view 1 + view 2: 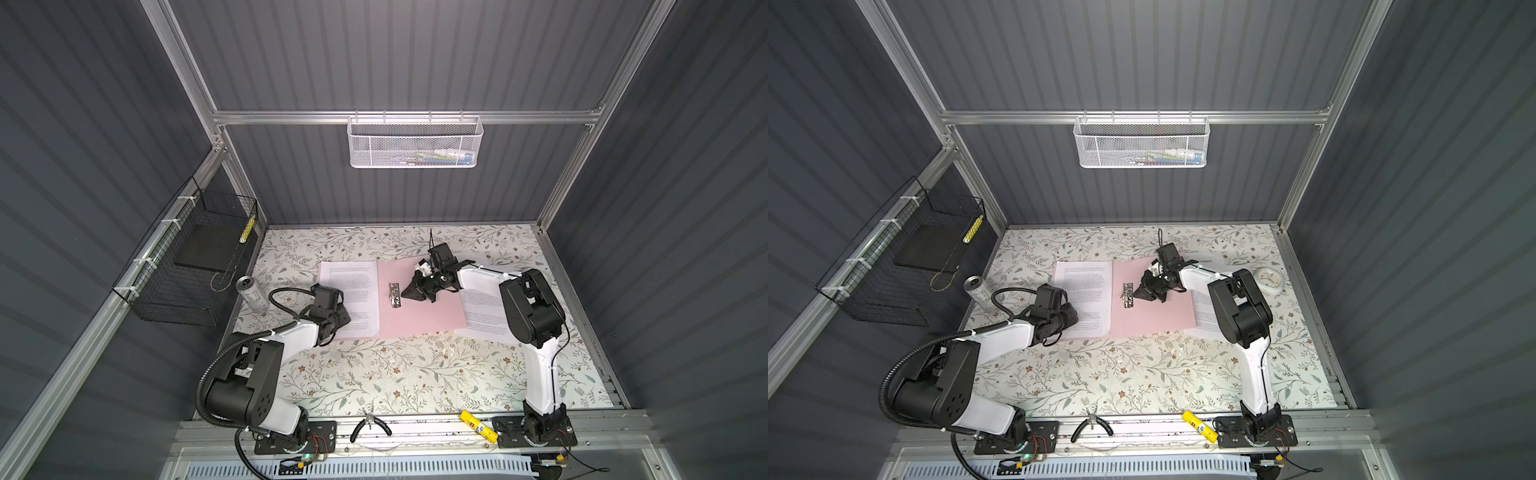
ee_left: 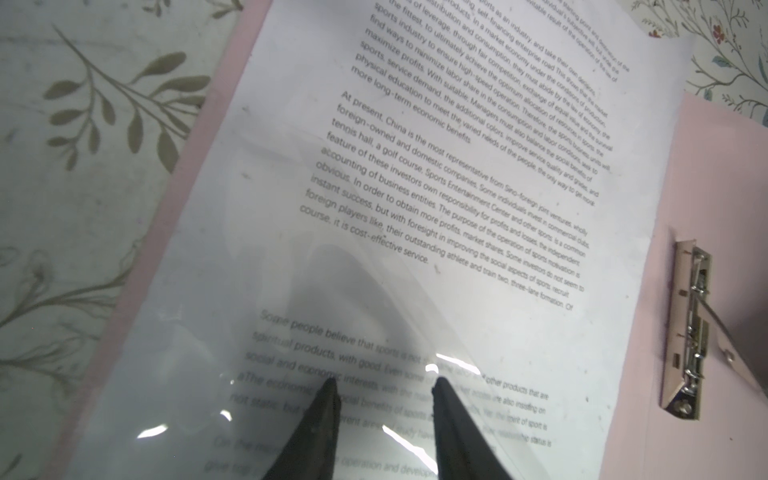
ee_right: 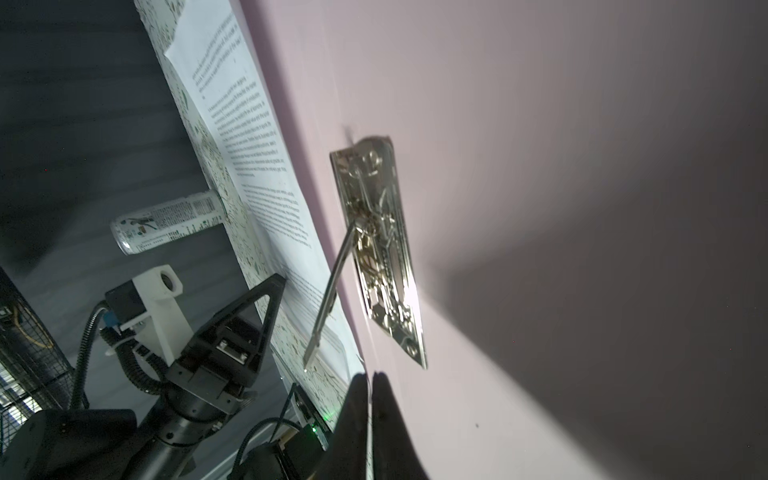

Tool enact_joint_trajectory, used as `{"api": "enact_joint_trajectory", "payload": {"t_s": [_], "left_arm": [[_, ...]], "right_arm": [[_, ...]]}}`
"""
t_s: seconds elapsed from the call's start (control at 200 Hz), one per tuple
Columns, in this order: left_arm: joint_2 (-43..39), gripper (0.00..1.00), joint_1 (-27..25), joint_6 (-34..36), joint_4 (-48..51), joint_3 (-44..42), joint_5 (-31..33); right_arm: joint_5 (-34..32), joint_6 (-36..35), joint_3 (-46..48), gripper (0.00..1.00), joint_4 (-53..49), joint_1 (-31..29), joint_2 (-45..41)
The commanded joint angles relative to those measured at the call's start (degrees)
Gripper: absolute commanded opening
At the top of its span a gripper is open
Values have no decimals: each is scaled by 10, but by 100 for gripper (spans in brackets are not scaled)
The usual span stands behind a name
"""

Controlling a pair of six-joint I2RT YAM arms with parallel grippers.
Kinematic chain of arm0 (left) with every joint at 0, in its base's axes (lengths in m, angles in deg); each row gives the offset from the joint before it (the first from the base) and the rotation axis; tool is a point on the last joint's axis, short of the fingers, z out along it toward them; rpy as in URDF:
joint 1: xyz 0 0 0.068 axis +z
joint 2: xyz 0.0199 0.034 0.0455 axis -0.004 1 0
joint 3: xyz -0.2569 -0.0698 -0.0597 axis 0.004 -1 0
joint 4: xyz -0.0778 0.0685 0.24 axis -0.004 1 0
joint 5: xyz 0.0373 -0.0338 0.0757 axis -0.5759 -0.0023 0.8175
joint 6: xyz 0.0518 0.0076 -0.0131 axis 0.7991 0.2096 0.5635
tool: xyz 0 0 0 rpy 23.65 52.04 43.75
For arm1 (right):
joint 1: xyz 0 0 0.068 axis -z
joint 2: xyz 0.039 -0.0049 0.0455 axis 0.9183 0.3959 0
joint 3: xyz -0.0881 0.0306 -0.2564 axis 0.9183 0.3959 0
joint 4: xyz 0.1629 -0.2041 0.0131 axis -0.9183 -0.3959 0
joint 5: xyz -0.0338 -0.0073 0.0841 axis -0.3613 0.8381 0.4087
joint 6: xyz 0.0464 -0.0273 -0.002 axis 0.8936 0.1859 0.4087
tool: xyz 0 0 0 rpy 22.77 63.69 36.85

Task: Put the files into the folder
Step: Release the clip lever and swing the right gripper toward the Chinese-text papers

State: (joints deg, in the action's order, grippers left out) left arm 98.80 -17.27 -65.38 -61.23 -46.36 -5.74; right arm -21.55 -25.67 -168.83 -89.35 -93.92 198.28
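Near frame centre in both top views, the right gripper [image 1: 406, 292], jaws together, sits just beside the metal clip [image 1: 394, 296] on the open folder [image 1: 419, 320]. Left gripper [image 2: 382, 384], jaws apart, tips on files [image 1: 353, 282] left of the clip; a can [image 1: 249, 293] stands further left.

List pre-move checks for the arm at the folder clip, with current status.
1. folder open and flat on the table: ok.
2. clip lever raised off the clip: ok.
3. Right jaws shut and empty, beside the clip: ok.
4. Left jaws parted, tips at the left sheet; actually pressing it down: cannot tell.
5. right sheet inside the folder: not ok. It lies at the folder's right edge, partly hidden by the right arm.
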Motion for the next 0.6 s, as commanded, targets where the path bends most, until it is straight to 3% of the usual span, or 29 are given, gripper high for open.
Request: {"api": "enact_joint_trajectory", "payload": {"t_s": [0.0,0.385,0.595], "left_arm": [[15,40,7,-10,85,-30,13],[16,41,7,-9,87,-29,12],[19,41,7,-9,88,-26,11]], "right_arm": [[8,-6,0,7,-10,-8,11],[39,-6,-91,8,-39,-34,75],[31,0,-207,8,-71,-21,123]]}}
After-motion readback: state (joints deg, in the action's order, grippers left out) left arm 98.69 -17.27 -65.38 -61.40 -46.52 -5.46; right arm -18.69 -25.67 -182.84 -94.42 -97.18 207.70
